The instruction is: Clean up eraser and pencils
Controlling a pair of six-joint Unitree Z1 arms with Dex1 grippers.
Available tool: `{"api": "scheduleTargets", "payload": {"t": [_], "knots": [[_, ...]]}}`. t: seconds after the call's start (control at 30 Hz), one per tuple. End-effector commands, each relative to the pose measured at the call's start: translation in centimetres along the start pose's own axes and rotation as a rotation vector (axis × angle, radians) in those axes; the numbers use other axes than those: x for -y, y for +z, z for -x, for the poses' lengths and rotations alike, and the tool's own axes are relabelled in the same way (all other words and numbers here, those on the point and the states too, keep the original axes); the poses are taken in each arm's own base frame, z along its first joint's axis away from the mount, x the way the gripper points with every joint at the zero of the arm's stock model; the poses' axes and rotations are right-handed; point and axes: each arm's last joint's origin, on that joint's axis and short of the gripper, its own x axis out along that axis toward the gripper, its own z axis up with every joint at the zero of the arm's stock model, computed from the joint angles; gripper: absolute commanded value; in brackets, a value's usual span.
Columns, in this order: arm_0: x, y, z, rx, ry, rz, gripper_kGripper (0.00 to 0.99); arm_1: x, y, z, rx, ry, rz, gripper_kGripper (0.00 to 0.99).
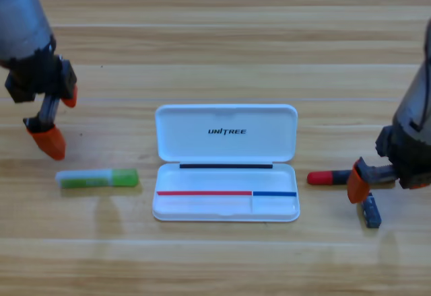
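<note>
White open plastic case (225, 163) sits mid-frame on the wooden surface (215, 40); green pencil (98, 178) lies left of it, red-capped black pencil (330, 177) and dark eraser (370, 211) right, by the right gripper (360, 181); left gripper (57, 121) hangs upper left, jaws parted.

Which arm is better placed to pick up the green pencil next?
Left. The left hand hovers just above the green pencil, left of the open white case. The right hand is across the table at the red-capped black pencil and eraser.

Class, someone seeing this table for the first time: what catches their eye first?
The open white case at the table's centre stands out. Left of it lies the green pencil, with the left gripper open above it. At the right, the right gripper is at the red-capped black pencil, the small dark eraser just below.
</note>
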Motion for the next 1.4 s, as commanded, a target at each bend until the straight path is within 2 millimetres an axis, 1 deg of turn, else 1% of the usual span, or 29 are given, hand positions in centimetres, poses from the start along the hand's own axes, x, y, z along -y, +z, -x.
{"api": "scheduleTargets", "payload": {"t": [0.03, 0.13, 0.2, 0.37, 0.5, 0.57, 0.6, 0.7, 0.77, 0.87, 0.9, 1.0, 1.1, 1.17, 1.27, 1.33, 1.4], "knots": [[0.2, -0.2, -4.1, -0.029, -0.064, 0.026, 0.948, 0.1, 1.7, -3.8, -0.083, -0.068, -0.05, 0.893], [0.4, -0.2, -5.4, -0.026, -0.085, 0.027, 0.948, -0.1, 2.1, -4.6, -0.095, -0.075, -0.058, 0.884], [0.6, -0.1, -5.9, -0.019, -0.09, 0.022, 0.948, -0.2, 2.2, -5.1, -0.104, -0.078, -0.058, 0.819], [1.2, 0.0, -7.1, -0.008, -0.099, 0.008, 0.948, -0.4, 2.4, -6.3, -0.132, -0.091, -0.056, 0.808], [1.5, 0.2, -7.6, 0.002, -0.102, -0.001, 0.948, -0.4, 2.4, -7.1, -0.154, -0.095, -0.059, 0.807], [1.7, 0.4, -7.8, 0.005, -0.102, -0.006, 0.948, -0.5, 2.5, -7.3, -0.16, -0.094, -0.054, 0.698], [1.8, 0.4, -7.8, 0.006, -0.103, -0.006, 0.948, -0.6, 2.5, -7.5, -0.166, -0.09, -0.05, 0.624], [2.0, 0.4, -8.0, 0.011, -0.102, -0.009, 0.95, -0.7, 2.5, -7.7, -0.184, -0.068, -0.032, 0.328], [2.1, 0.4, -8.2, 0.015, -0.102, -0.01, 0.95, -0.7, 2.4, -7.9, -0.197, -0.056, -0.026, 0.172], [2.3, 0.4, -8.6, 0.019, -0.102, -0.011, 0.953, -0.7, 2.2, -8.0, -0.216, -0.034, 0.001, 0.0], [2.4, 0.4, -8.7, 0.022, -0.098, -0.011, 0.954, -0.7, 2.1, -7.9, -0.222, -0.02, 0.007, 0.0], [2.7, 0.5, -9.0, 0.028, -0.093, -0.019, 0.96, -0.7, 1.7, -6.4, -0.223, 0.039, 0.04, 0.0], [2.9, 0.5, -9.3, 0.032, -0.086, -0.022, 0.96, -0.8, 1.6, -3.6, -0.164, 0.132, 0.25, 0.0], [2.9, 0.5, -9.5, 0.035, -0.082, -0.024, 0.96, -1.3, 1.5, -1.5, -0.094, 0.161, 0.386, 0.0], [3.2, 0.4, -9.9, 0.036, -0.08, -0.025, 0.96, -2.5, 2.0, 0.6, -0.029, 0.182, 0.594, 0.0], [3.4, 0.4, -10.1, 0.038, -0.076, -0.028, 0.959, -3.8, 2.6, 1.3, -0.061, 0.193, 0.806, 0.0], [3.4, 0.3, -10.4, 0.038, -0.074, -0.028, 0.959, -5.1, 3.5, 1.1, -0.113, 0.187, 0.901, 0.0]]}}
